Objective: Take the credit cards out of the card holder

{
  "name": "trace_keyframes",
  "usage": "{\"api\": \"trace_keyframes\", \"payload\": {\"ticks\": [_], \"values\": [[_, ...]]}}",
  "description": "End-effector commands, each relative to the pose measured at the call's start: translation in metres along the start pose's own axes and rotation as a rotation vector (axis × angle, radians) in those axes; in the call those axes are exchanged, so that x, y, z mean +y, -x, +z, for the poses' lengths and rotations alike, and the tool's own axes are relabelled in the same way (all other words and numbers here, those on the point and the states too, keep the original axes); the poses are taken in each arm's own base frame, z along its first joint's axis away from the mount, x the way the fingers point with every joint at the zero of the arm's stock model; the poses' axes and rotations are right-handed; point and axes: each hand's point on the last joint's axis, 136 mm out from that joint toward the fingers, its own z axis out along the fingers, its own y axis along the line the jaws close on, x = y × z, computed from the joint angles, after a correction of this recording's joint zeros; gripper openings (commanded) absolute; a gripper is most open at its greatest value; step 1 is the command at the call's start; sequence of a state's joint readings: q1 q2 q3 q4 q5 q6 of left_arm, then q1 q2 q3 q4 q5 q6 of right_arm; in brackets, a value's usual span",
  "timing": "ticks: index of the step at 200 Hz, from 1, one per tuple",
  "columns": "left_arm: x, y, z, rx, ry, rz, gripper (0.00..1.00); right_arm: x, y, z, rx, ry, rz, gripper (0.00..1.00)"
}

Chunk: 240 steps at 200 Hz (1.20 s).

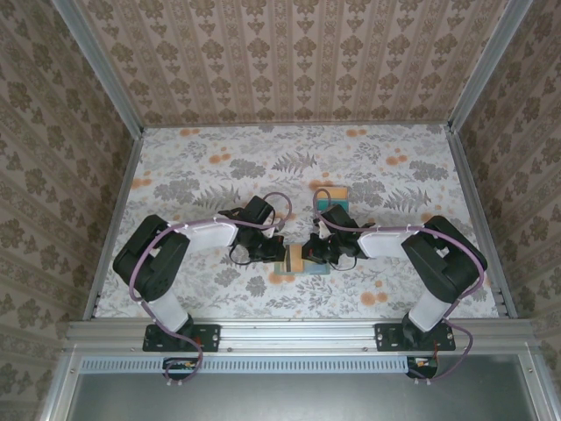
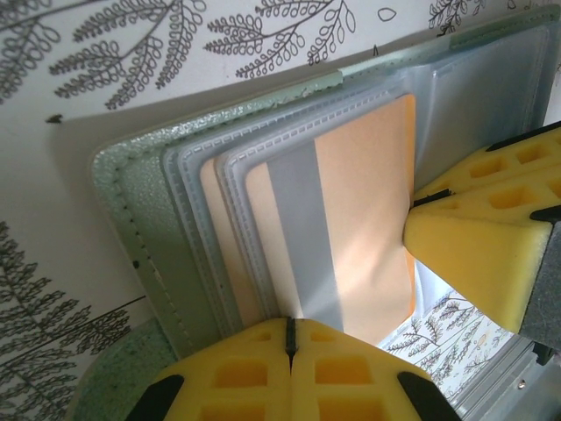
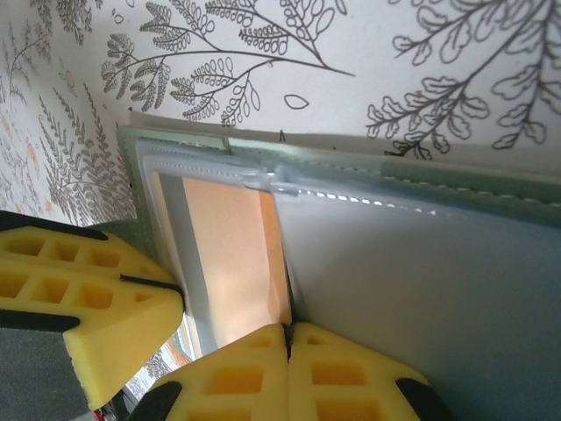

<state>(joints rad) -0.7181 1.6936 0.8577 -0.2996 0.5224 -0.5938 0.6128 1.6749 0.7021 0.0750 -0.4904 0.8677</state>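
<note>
The card holder [image 2: 140, 210] lies open on the flowered table, its sage-green cover round clear stitched sleeves. An orange credit card [image 2: 364, 193] with a grey stripe sits in the top sleeve. My left gripper [image 2: 289, 326] is shut on the near edge of that sleeve. My right gripper [image 3: 287, 329] is shut on one edge of the orange card [image 3: 228, 254], beside the holder's grey-blue inner face [image 3: 421, 281]. From above, both grippers [image 1: 287, 254] [image 1: 308, 253] meet over the holder [image 1: 314, 268] at the table's near middle. The edge of another card shows in the sleeve beneath the top one.
A small teal-and-orange card stack [image 1: 332, 194] lies just behind the right gripper. The right gripper's yellow fingers [image 2: 473, 246] press in from the right of the left wrist view. Patterned walls close in the table [image 1: 202, 175] on three sides.
</note>
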Motion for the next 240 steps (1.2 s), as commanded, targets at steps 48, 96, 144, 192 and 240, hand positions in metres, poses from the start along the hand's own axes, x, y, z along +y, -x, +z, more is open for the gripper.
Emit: {"api": "trace_keyframes", "payload": {"ticks": [48,96,144,192,240], "values": [[0.026,-0.011,0.005,0.038,0.078,-0.034,0.0,-0.003,0.002,-0.017,-0.053,0.037,-0.013,0.0],[0.025,-0.011,0.007,0.038,0.07,-0.035,0.0,-0.002,-0.001,-0.015,-0.032,0.056,-0.015,0.0],[0.024,-0.012,0.008,0.044,0.069,-0.032,0.0,-0.001,0.0,-0.003,-0.002,0.055,-0.013,0.19],[0.022,-0.012,0.009,0.046,0.064,-0.028,0.0,0.0,0.0,0.002,0.0,0.057,-0.011,0.21],[0.021,-0.011,0.008,0.044,0.063,-0.027,0.0,-0.004,-0.001,-0.002,-0.004,0.028,-0.014,0.0]]}}
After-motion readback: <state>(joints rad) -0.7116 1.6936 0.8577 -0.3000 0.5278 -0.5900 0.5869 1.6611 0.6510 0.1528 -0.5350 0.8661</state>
